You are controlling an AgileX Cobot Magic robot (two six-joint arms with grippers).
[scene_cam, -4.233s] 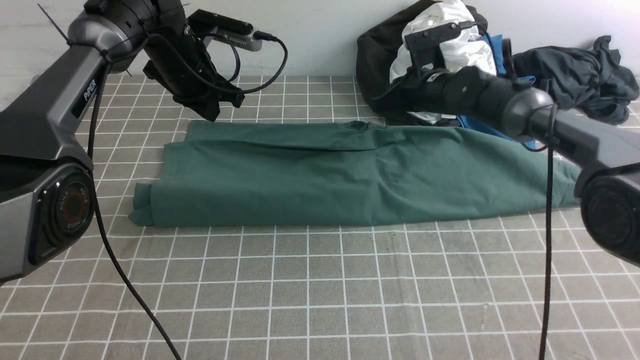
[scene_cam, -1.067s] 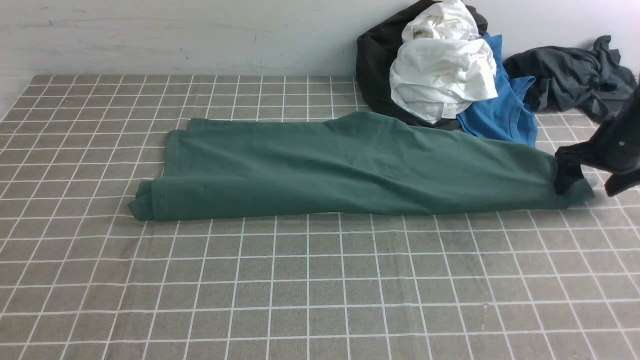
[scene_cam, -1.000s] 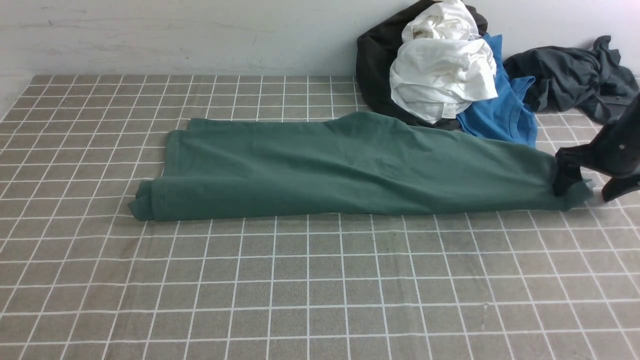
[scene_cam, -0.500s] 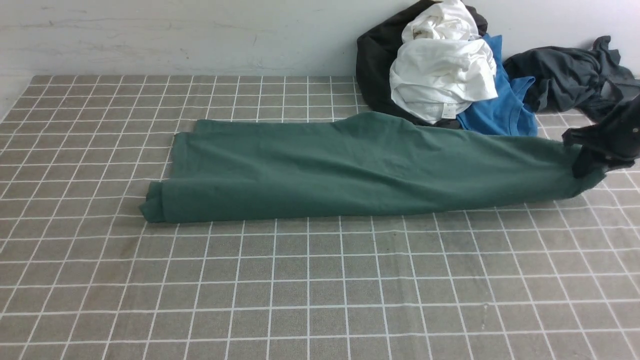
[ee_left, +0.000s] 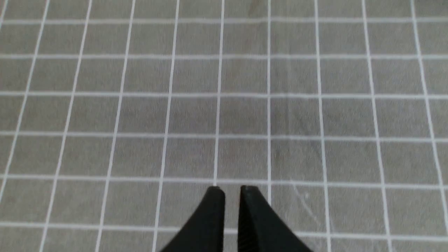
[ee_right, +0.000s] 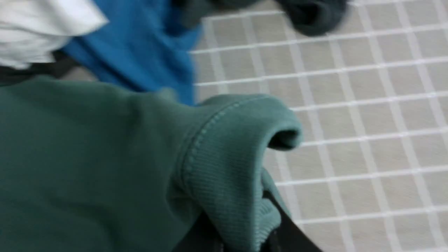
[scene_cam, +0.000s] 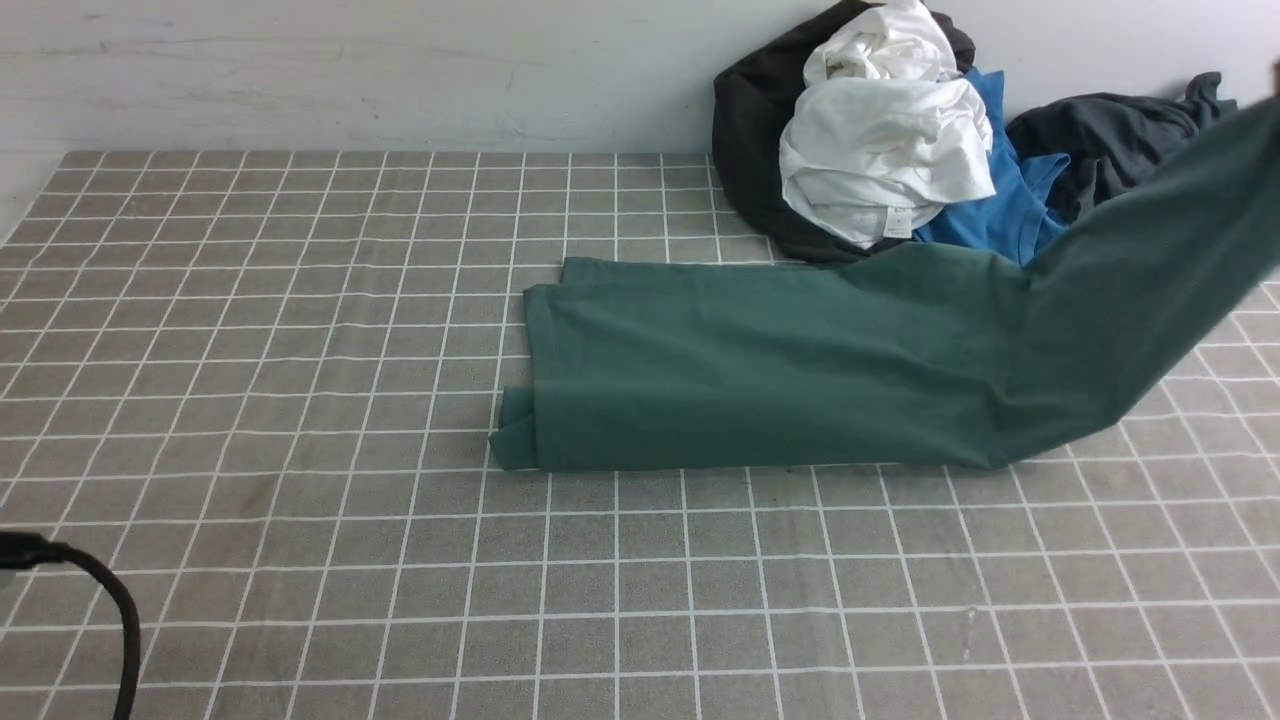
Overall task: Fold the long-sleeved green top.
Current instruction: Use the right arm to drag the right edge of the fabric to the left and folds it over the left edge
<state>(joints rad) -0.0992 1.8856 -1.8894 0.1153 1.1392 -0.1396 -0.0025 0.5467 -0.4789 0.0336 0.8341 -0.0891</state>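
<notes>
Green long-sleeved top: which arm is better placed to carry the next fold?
Right. The right gripper grips the ribbed end of the green long-sleeved top, lifted off the table; the left gripper is shut over bare checked cloth, holding nothing.

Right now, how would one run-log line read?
right gripper: shut on green top, end raised | left gripper: shut, empty

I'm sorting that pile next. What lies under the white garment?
Beneath the white garment, a black garment shows on its left and a blue shirt on its right. Whatever lies deeper is covered.
</notes>
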